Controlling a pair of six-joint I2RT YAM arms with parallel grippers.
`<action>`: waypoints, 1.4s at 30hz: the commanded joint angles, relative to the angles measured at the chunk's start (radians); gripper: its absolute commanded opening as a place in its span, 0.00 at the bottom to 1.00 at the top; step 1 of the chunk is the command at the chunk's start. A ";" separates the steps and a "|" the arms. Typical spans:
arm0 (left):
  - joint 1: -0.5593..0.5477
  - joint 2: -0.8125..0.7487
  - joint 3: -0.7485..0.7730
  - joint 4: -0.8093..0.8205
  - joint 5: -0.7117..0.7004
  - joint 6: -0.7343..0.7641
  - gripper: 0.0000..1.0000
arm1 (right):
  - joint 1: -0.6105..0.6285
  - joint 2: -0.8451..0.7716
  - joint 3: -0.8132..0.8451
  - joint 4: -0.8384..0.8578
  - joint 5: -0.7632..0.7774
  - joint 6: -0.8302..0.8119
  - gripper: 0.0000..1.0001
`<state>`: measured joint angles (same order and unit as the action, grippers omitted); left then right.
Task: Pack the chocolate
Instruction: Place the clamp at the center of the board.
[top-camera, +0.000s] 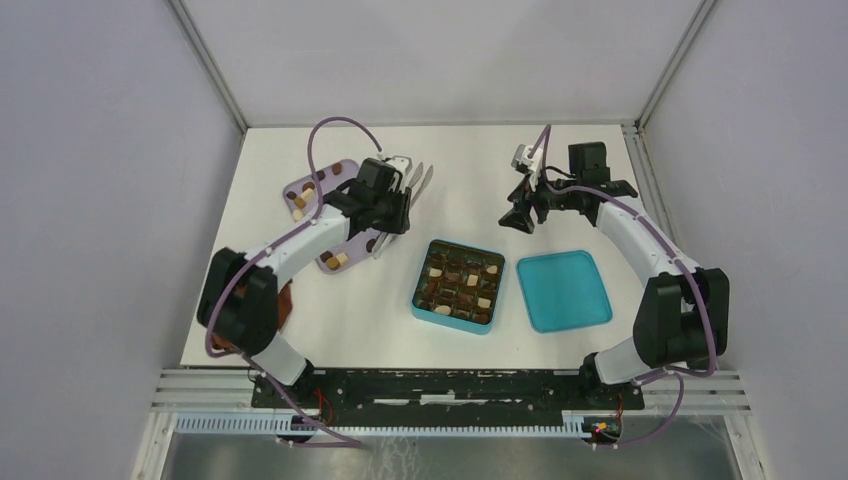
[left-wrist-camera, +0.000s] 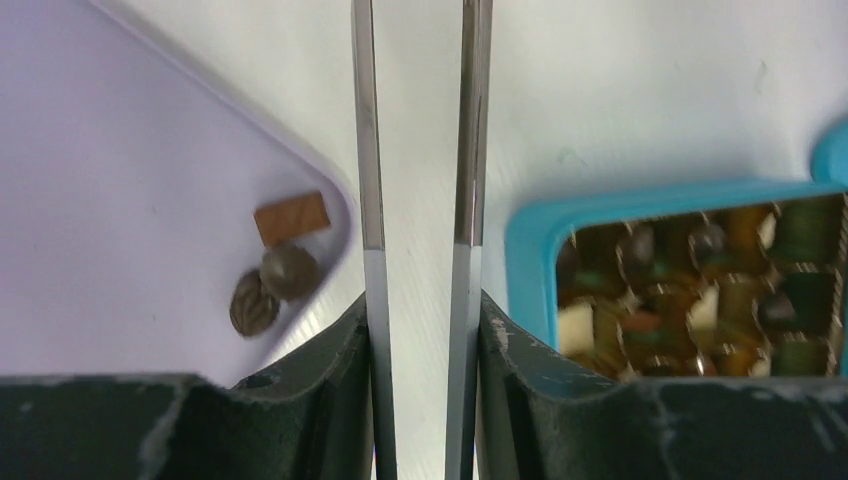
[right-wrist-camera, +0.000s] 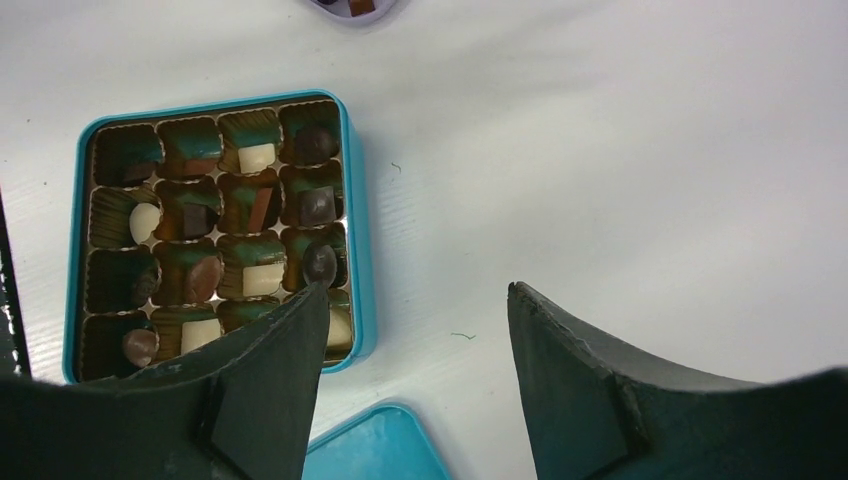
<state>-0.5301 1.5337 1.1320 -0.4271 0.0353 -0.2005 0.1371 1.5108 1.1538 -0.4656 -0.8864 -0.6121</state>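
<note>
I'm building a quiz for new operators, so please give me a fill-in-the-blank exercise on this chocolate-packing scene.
1. In the top view, the teal lid lies to the ___ of the teal box.
2. The loose chocolates in the left wrist view lie on a tray coloured ___.
3. Between its fingers the right gripper holds ___.
Missing words: right; lilac; nothing.

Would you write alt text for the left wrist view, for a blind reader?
The two thin arms of metal tongs run up the middle, slightly apart with nothing between them. At the picture's left, three chocolates lie in a corner of the lilac tray; at its right is a corner of the teal box, its cells holding more pieces.
</note>
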 joint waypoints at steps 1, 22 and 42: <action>0.030 0.155 0.129 0.144 0.011 0.036 0.41 | -0.023 -0.048 -0.030 0.058 -0.065 0.025 0.71; 0.031 0.656 0.465 0.074 0.042 -0.148 0.53 | -0.110 0.003 -0.043 0.005 -0.131 -0.040 0.71; 0.034 0.173 0.480 0.013 -0.118 -0.085 0.67 | -0.181 -0.151 -0.014 -0.005 0.041 -0.105 0.75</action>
<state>-0.4953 2.0472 1.6497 -0.4885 -0.0681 -0.3126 -0.0174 1.4628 1.1042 -0.4953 -0.9340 -0.6842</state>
